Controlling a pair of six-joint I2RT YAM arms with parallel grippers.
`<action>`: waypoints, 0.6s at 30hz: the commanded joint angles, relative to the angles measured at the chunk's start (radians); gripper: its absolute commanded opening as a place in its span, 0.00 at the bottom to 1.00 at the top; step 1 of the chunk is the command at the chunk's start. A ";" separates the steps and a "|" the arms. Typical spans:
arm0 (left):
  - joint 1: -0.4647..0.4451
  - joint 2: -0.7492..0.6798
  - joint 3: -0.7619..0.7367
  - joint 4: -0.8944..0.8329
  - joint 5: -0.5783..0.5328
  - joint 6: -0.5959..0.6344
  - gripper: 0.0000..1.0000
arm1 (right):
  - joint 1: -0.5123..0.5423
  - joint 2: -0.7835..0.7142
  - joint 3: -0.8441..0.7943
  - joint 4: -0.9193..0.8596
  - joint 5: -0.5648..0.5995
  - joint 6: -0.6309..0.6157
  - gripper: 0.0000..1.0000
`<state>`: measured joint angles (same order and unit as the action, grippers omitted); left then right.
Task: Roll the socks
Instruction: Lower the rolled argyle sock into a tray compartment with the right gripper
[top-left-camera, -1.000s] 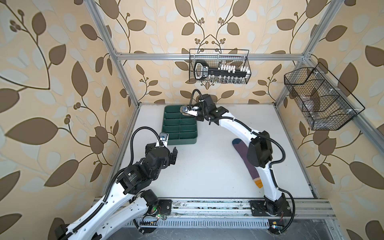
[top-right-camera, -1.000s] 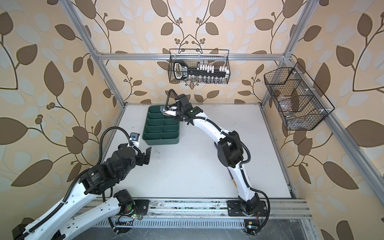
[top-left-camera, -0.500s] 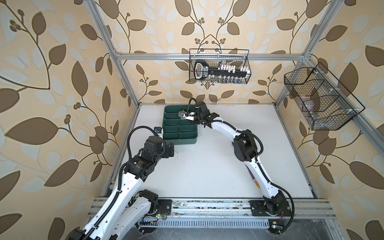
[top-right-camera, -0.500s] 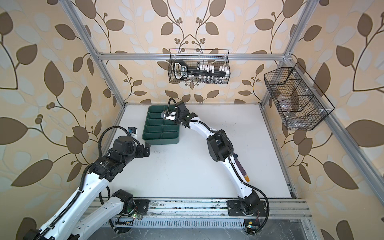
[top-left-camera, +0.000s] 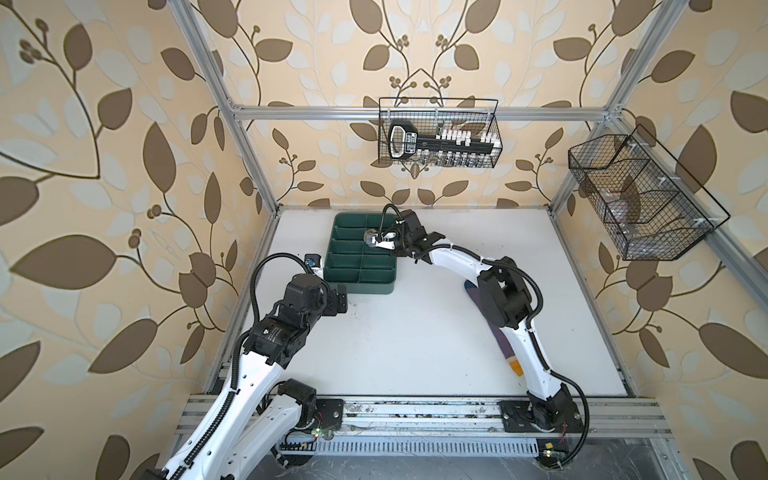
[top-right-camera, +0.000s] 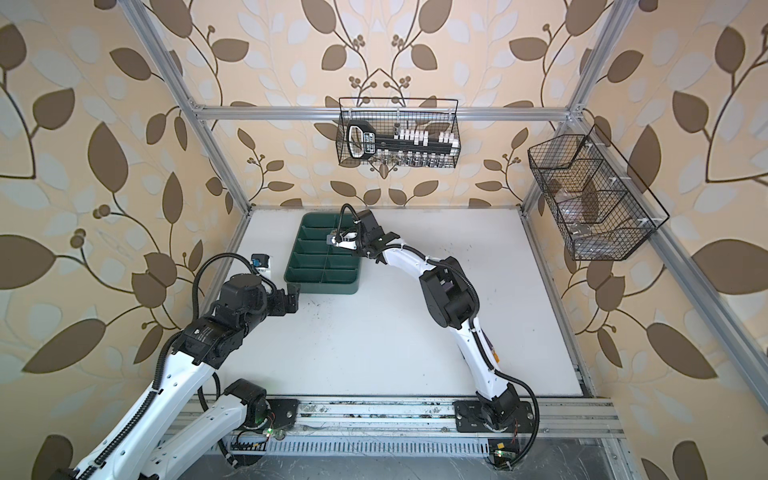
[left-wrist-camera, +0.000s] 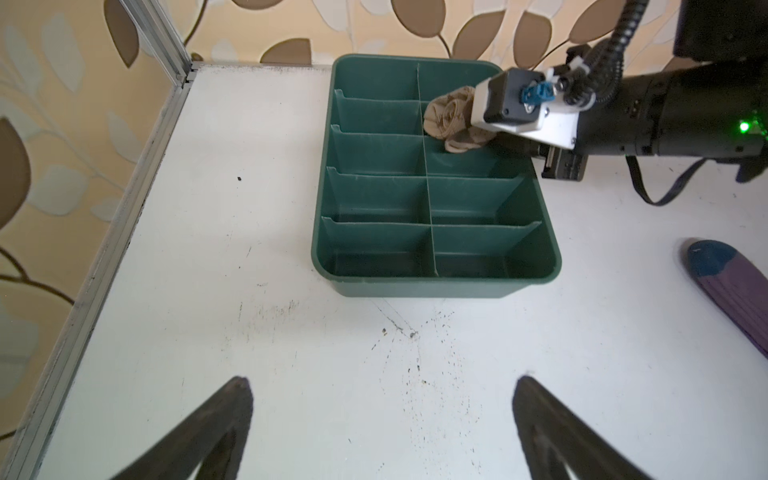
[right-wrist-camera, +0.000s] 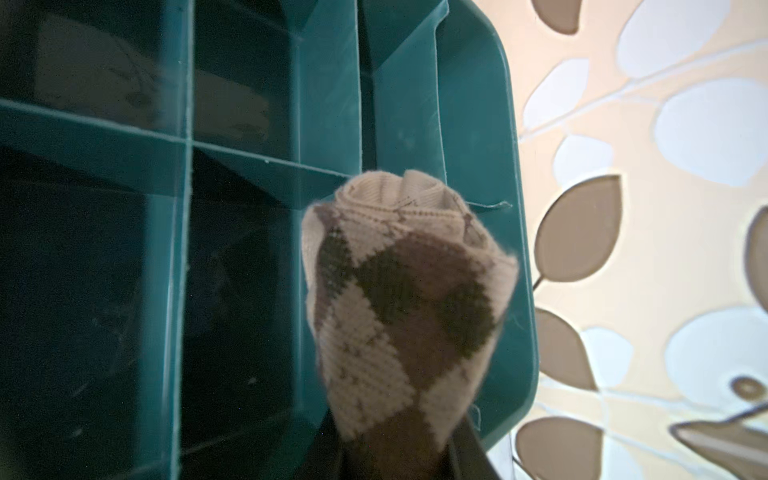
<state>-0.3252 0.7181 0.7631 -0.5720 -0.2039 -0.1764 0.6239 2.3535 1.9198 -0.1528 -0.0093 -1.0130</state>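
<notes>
The tan sock with brown diamonds (right-wrist-camera: 407, 311) is rolled into a bundle, and my right gripper (right-wrist-camera: 401, 451) is shut on it. In the left wrist view this tan sock (left-wrist-camera: 451, 120) hangs over the right-hand column of the green divided tray (left-wrist-camera: 415, 286), near the back. The purple sock (top-left-camera: 503, 345), with a dark blue toe, lies flat on the white table under my right arm. It also shows at the edge of the left wrist view as the purple sock (left-wrist-camera: 731, 286). My left gripper (left-wrist-camera: 382, 380) is open over bare table just in front of the tray.
In both top views the green tray (top-left-camera: 359, 286) (top-right-camera: 320, 287) stands at the back left of the table. A wire basket (top-left-camera: 438, 133) hangs on the back wall and another wire basket (top-left-camera: 640, 199) on the right wall. An aluminium rail (top-left-camera: 415, 409) runs along the front.
My right gripper has lowered the tan sock toward the tray. My left arm has shifted slightly, its gripper staying near the tray's front left corner.
</notes>
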 joint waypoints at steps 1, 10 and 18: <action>0.011 -0.025 -0.009 0.022 0.011 -0.009 0.99 | 0.033 -0.083 -0.137 -0.065 0.012 0.013 0.00; 0.011 -0.061 -0.011 0.016 0.002 -0.008 0.99 | 0.124 -0.291 -0.430 -0.039 0.011 0.151 0.00; 0.012 -0.090 -0.011 0.010 -0.010 -0.003 0.99 | 0.114 -0.237 -0.106 -0.356 0.150 0.409 0.00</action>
<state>-0.3252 0.6445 0.7631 -0.5720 -0.2054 -0.1764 0.7437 2.0857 1.7302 -0.3649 0.0673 -0.7124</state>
